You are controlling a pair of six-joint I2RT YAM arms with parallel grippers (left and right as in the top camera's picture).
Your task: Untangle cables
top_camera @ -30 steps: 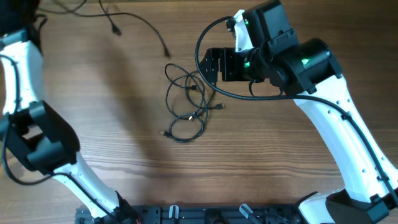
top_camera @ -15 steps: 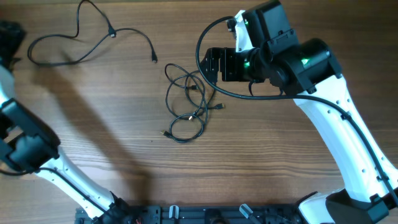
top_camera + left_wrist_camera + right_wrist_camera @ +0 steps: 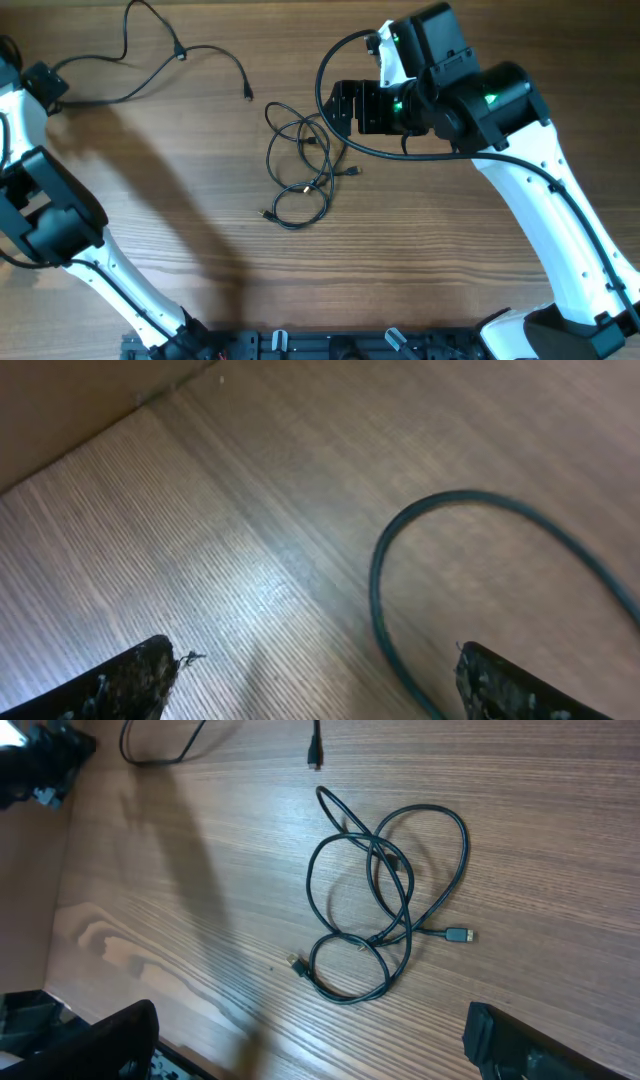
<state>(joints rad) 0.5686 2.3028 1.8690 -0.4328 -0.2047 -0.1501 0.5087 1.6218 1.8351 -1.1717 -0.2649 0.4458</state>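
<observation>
A tangle of thin black cables [image 3: 305, 160] lies at the table's middle; in the right wrist view the same tangle [image 3: 385, 855] shows overlapping loops and small plug ends. A separate black cable [image 3: 178, 52] lies spread out at the far left, its plug [image 3: 247, 93] pointing toward the tangle. My left gripper [image 3: 45, 85] hovers open over that cable's left end. In the left wrist view a curve of the cable [image 3: 378, 590] rests on the wood between the open left gripper's [image 3: 315, 680] fingers, untouched. My right gripper [image 3: 345, 105] hangs open just right of the tangle, and the right gripper [image 3: 315, 1045] holds nothing.
The table's left edge [image 3: 90, 420] runs close to the left gripper. A thick black arm wire [image 3: 325, 70] loops beside the right gripper. A black base rail [image 3: 300, 345] lines the near edge.
My left gripper has opened and let go of the separate cable, which dropped flat onto the far-left table. The left arm then moved well down and sideways. The right arm and tangle have not moved.
</observation>
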